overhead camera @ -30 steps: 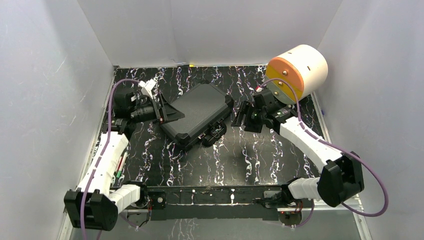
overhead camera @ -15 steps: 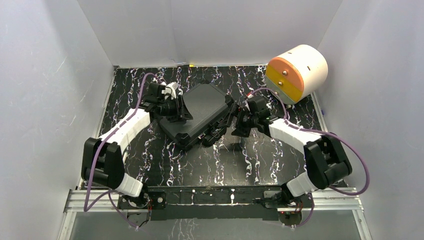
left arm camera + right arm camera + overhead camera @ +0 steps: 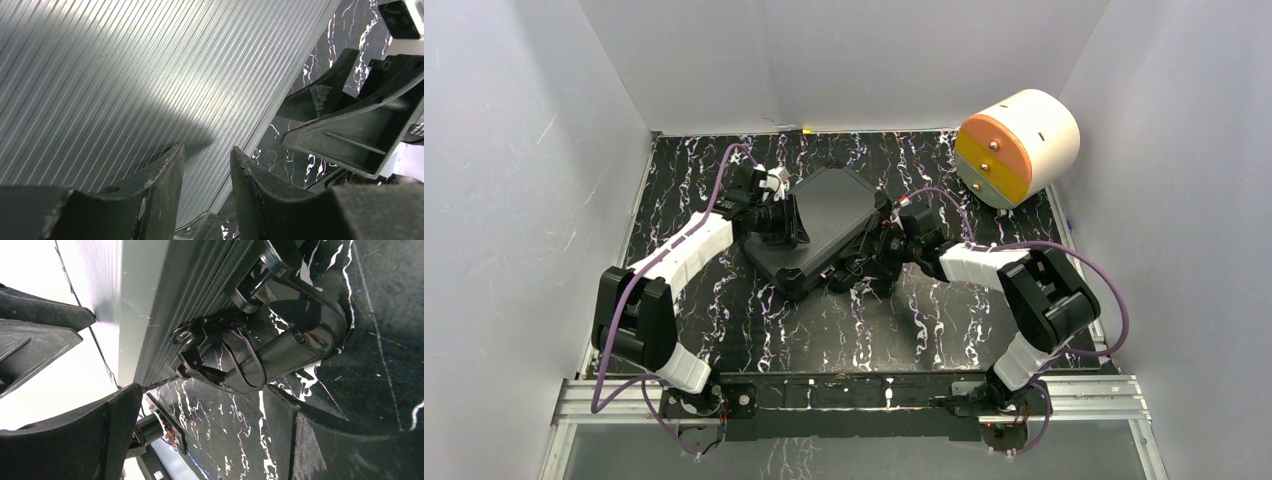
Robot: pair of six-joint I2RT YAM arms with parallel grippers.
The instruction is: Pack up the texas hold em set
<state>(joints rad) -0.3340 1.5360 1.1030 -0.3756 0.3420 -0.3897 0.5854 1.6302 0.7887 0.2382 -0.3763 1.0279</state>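
Observation:
The black case (image 3: 824,215) lies shut and turned at an angle in the middle of the marbled table. Its ribbed lid (image 3: 100,75) fills the left wrist view. My left gripper (image 3: 792,222) rests over the lid's front left part, its jaws (image 3: 206,152) a little apart with nothing between them. My right gripper (image 3: 879,262) is open at the case's front right side, its fingers (image 3: 210,405) spread wide just short of the handle (image 3: 285,350) and a latch (image 3: 192,357). The handle also shows in the top view (image 3: 854,268). No chips, card decks or buttons show.
The big white cylinder with orange-yellow drawers (image 3: 1019,145) lies at the back right corner. White walls enclose the table on three sides. The right gripper's fingers (image 3: 350,125) show at the right of the left wrist view.
Both arms have reached in toward the case. The left gripper moved over the lid's front left part and narrowed. The right gripper moved left and down to the handle side.

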